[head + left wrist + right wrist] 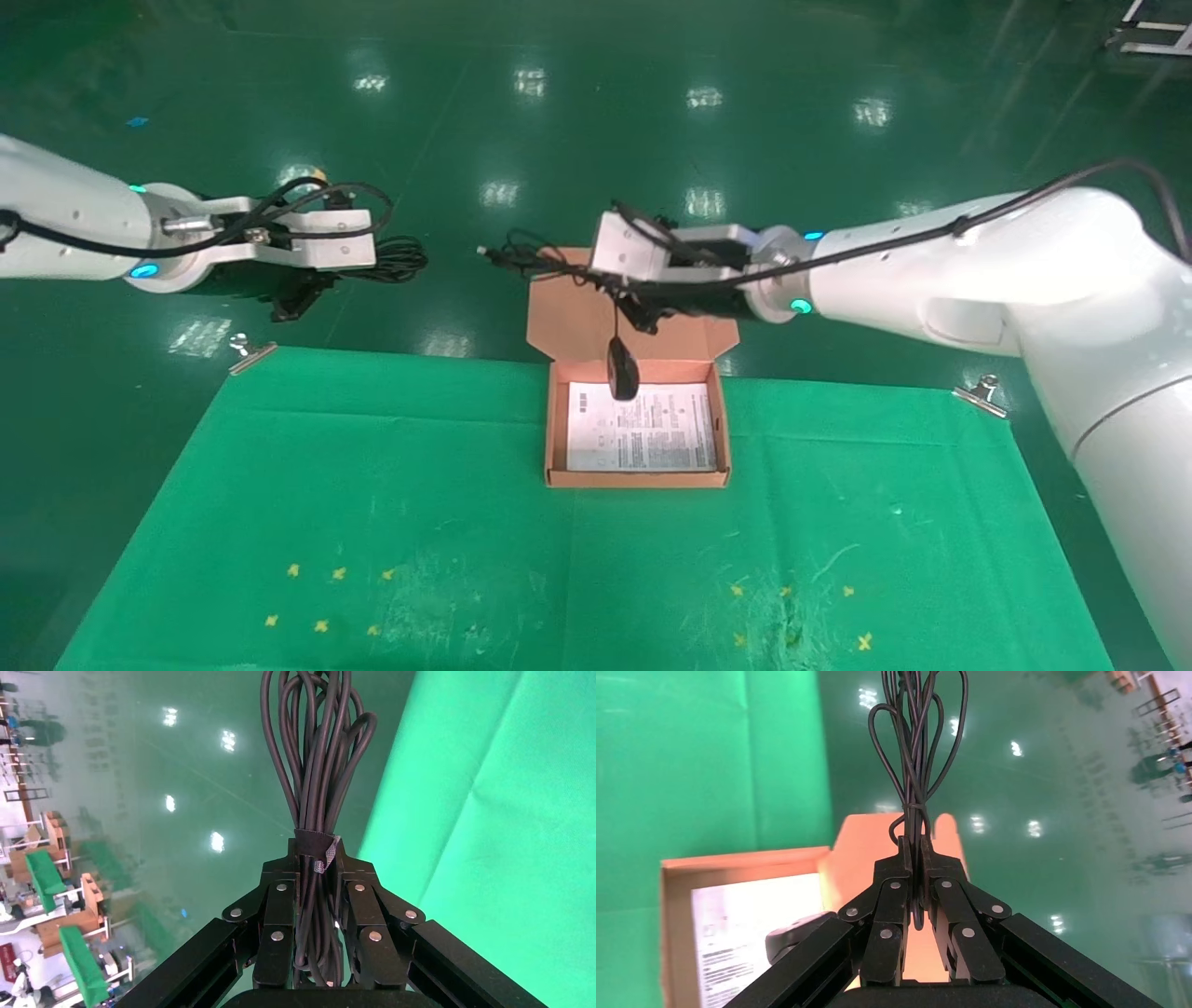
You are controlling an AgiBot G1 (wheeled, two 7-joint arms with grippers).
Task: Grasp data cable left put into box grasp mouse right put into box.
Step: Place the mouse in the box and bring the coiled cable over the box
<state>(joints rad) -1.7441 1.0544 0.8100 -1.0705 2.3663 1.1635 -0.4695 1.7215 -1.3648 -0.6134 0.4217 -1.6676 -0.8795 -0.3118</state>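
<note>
My left gripper (365, 267) is off the table's far left corner, above the floor. It is shut on the data cable (400, 259), a thick black strapped bundle that sticks out past the fingertips; the left wrist view shows the gripper (314, 852) and the cable (313, 755). My right gripper (596, 277) is above the box's open lid (577, 321), shut on the mouse's thin cord (916, 748). The mouse (622, 369) hangs by that cord over the back of the salmon-orange box (638, 480), above its white paper sheet (652, 433). In the right wrist view, the gripper (914, 845) shows the mouse (796, 932) partly.
A green cloth (372, 522) covers the table and is held by binder clips at the far left (250, 351) and far right (982, 391) corners. Small yellow marks (321, 596) lie near the front. Shiny green floor lies beyond the table.
</note>
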